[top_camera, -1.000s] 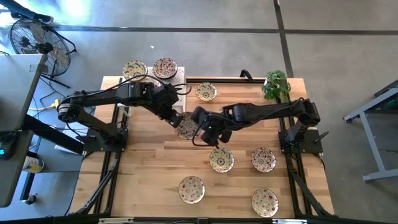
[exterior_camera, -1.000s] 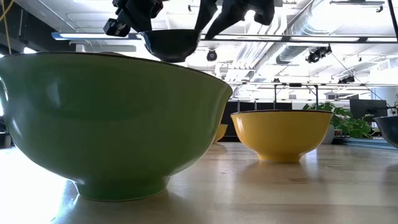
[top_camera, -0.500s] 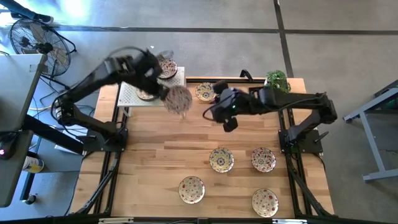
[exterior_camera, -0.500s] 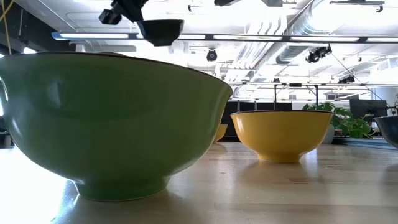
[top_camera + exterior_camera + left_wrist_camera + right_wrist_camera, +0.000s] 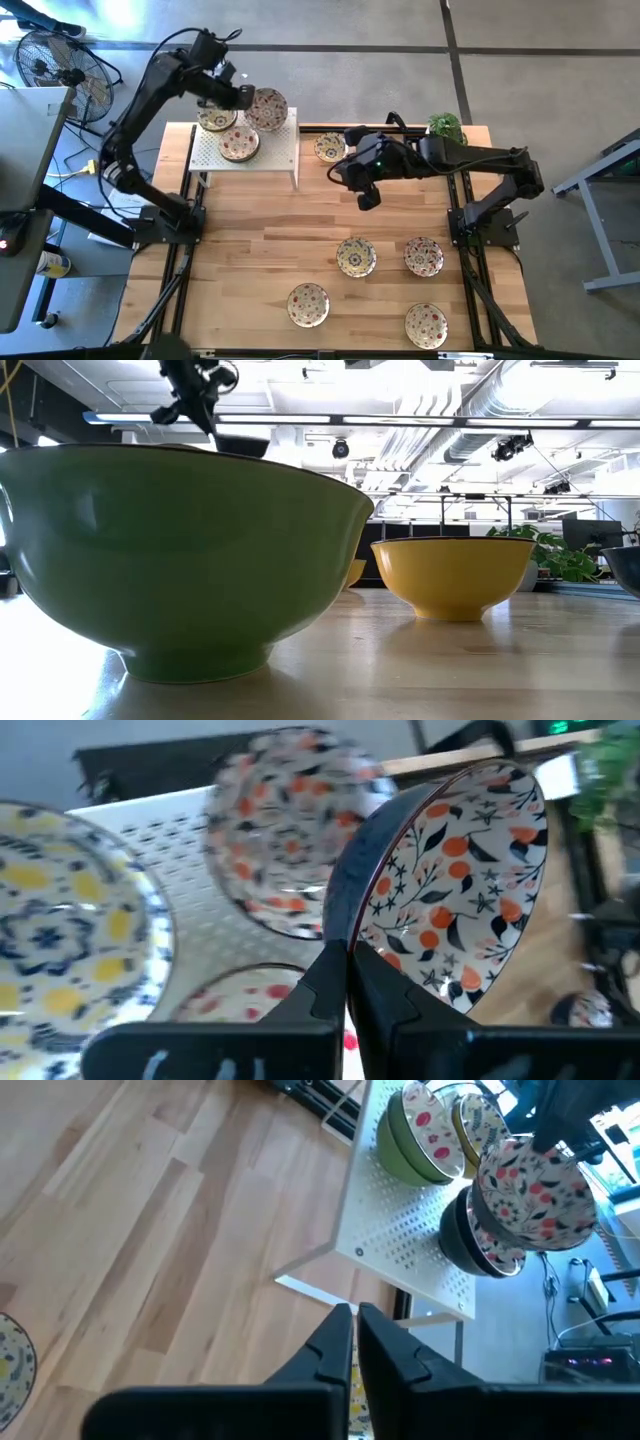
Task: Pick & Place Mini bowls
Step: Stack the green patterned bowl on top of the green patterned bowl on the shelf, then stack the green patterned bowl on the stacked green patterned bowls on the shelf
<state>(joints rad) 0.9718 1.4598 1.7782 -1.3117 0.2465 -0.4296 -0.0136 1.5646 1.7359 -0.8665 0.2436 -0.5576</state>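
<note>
High view: my left gripper (image 5: 243, 96) is clenched on the rim of a red-flowered mini bowl (image 5: 267, 106), holding it over the far right part of the white perforated rack (image 5: 272, 150) at the table's (image 5: 250, 240) far left corner. Three stacks of bowls sit on the rack, a yellow one (image 5: 215, 119) at its far left, a redder one (image 5: 238, 145) just in front and a dark blue one beneath the held bowl. My right gripper (image 5: 367, 196) hangs empty, fingers pressed together, above the table's middle, towards the far edge. Another bowl (image 5: 330, 147) rests at the far edge, right of the rack. Four bowls lie on the near right part: (image 5: 356, 257), (image 5: 423, 256), (image 5: 308, 304), (image 5: 427, 324).
</note>
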